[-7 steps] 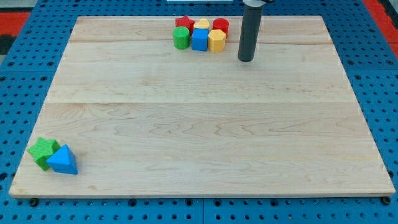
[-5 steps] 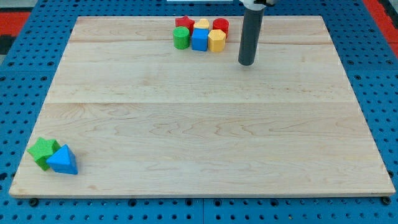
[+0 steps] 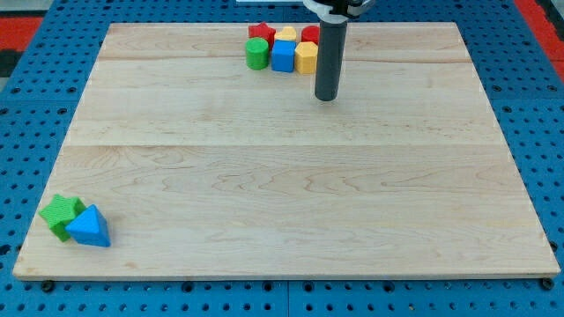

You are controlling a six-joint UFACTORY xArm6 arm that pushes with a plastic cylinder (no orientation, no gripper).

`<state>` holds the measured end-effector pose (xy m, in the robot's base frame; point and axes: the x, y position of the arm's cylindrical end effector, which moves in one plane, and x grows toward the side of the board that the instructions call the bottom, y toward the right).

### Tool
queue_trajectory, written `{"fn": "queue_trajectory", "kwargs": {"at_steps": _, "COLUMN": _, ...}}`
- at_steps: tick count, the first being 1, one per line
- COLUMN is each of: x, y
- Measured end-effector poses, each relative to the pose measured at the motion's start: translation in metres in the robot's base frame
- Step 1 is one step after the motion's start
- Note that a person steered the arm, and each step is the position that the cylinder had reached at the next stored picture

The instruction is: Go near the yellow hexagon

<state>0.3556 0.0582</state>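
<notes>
The yellow hexagon point(image 3: 305, 58) stands at the view's top middle of the wooden board point(image 3: 282, 176), at the right end of a tight cluster. The cluster also holds a blue cube point(image 3: 282, 55), a green cylinder point(image 3: 256, 55), a red star point(image 3: 260, 33), a second yellow block point(image 3: 285, 35) and a red cylinder point(image 3: 309, 33), partly hidden behind the rod. My tip point(image 3: 327, 96) rests on the board just below and to the right of the yellow hexagon, a short gap apart from it.
A green star point(image 3: 60, 214) and a blue triangle point(image 3: 89, 226) sit touching each other at the view's bottom left corner of the board. Blue pegboard point(image 3: 35, 106) surrounds the board on all sides.
My tip has moved to the view's left and slightly down, closer to the yellow hexagon. No block has moved.
</notes>
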Motion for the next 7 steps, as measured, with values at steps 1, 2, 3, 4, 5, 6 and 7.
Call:
{"fn": "queue_trajectory", "kwargs": {"at_steps": 1, "x": 0.001, "y": -0.002}}
{"fn": "queue_trajectory", "kwargs": {"at_steps": 2, "x": 0.001, "y": -0.003}}
{"fn": "queue_trajectory", "kwargs": {"at_steps": 3, "x": 0.001, "y": -0.003}}
{"fn": "queue_trajectory", "kwargs": {"at_steps": 4, "x": 0.001, "y": -0.003}}
{"fn": "queue_trajectory", "kwargs": {"at_steps": 5, "x": 0.001, "y": -0.003}}
{"fn": "queue_trajectory", "kwargs": {"at_steps": 6, "x": -0.002, "y": -0.004}}
{"fn": "queue_trajectory", "kwargs": {"at_steps": 7, "x": -0.013, "y": -0.004}}
